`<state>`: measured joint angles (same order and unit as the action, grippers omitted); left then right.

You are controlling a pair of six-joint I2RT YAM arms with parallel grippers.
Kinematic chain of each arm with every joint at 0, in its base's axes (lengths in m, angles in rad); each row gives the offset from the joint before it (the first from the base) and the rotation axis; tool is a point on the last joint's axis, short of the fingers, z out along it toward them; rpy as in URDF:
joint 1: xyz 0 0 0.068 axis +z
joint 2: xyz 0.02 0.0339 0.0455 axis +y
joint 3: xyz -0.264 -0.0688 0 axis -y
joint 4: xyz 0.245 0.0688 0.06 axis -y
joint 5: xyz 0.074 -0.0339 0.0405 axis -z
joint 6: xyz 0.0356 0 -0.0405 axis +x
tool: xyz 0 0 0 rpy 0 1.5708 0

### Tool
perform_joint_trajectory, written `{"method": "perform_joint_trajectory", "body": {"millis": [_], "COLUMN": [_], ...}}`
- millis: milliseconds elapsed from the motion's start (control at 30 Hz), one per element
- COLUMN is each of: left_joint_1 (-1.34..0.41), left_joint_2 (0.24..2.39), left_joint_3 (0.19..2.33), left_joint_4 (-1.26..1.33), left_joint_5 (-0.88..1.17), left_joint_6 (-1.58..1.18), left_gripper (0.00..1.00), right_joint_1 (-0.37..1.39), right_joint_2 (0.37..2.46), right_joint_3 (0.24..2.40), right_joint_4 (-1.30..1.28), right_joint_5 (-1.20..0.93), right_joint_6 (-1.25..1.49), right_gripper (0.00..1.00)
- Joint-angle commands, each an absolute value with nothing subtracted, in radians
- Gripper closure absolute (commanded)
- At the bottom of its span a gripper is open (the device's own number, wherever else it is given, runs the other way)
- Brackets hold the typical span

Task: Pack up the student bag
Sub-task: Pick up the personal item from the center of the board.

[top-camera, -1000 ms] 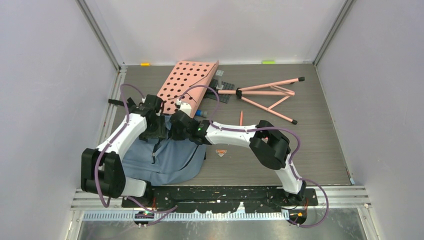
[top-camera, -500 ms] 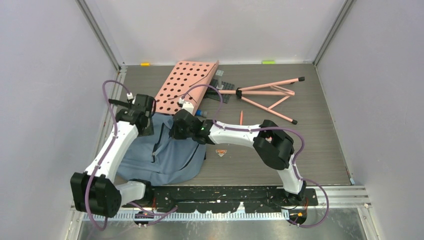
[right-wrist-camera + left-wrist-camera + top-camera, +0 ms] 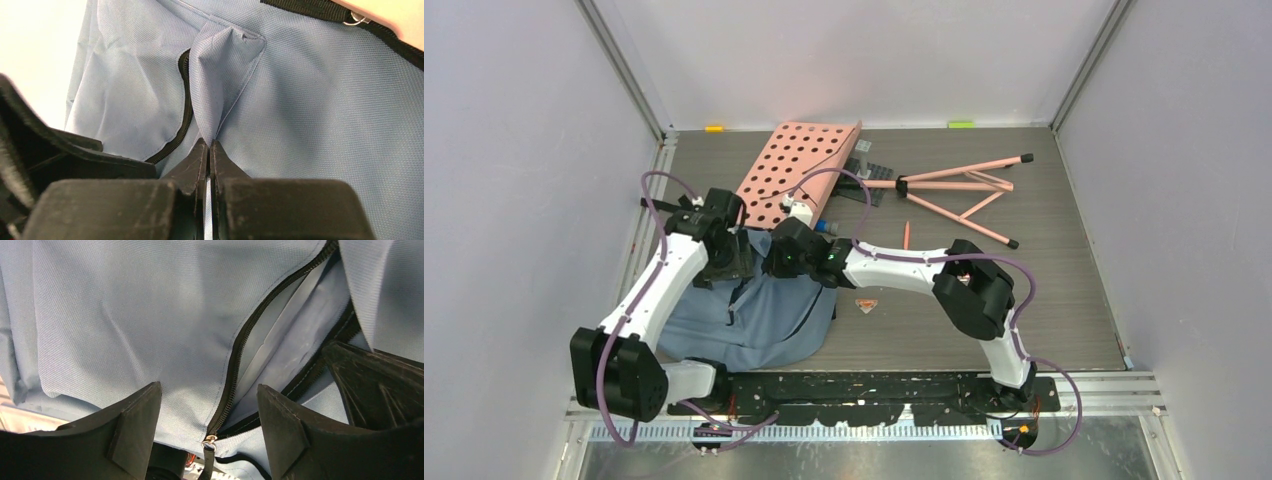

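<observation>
My right gripper [image 3: 209, 144] pinches a fold of the soft blue-grey fabric backpack [image 3: 325, 100]; my left gripper [image 3: 207, 392] stands wide, black zipper [image 3: 239, 347] between its fingers.

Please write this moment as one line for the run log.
right gripper: shut on fold of soft blue-grey fabric backpack | left gripper: open above its partly unzipped black zipper, holding nothing

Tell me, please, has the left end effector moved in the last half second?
Yes: the left end effector shifted right, away from the left rail.
</observation>
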<state>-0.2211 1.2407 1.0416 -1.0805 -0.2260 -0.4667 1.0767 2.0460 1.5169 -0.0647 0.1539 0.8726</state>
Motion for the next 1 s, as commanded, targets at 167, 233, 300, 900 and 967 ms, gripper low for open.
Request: {"method": "perform_joint_trajectory", "body": {"millis": [167, 233, 300, 900, 967], "left_joint_1": [-0.258, -0.279, -0.3, -0.318, -0.318], "left_joint_2": [1.337, 1.371, 1.394, 1.508, 1.468], "left_joint_3": [1.119, 1.134, 1.142, 1.183, 1.167], "left_joint_4": [-1.216, -1.249, -1.269, -1.308, -1.266], "left_joint_5": [-0.306, -0.312, -0.333, -0.64, -0.692], "left_joint_6": [-0.535, -0.535, -0.545, -0.593, -0.598], "left_gripper": [0.25, 0.25, 0.25, 0.45, 0.48], "right_joint_1": [1.044, 1.04, 1.035, 1.031, 1.031], "right_joint_2": [1.949, 1.955, 1.964, 1.96, 1.962], "right_joint_3": [1.497, 1.508, 1.522, 1.49, 1.486], "right_joint_4": [0.034, 0.034, 0.035, 0.107, 0.107], "right_joint_5": [0.152, 0.14, 0.128, 0.088, 0.088], "right_joint_6": [0.9, 0.899, 0.901, 0.909, 0.909], "right_gripper": [0.99, 0.99, 0.99, 0.99, 1.0]}}
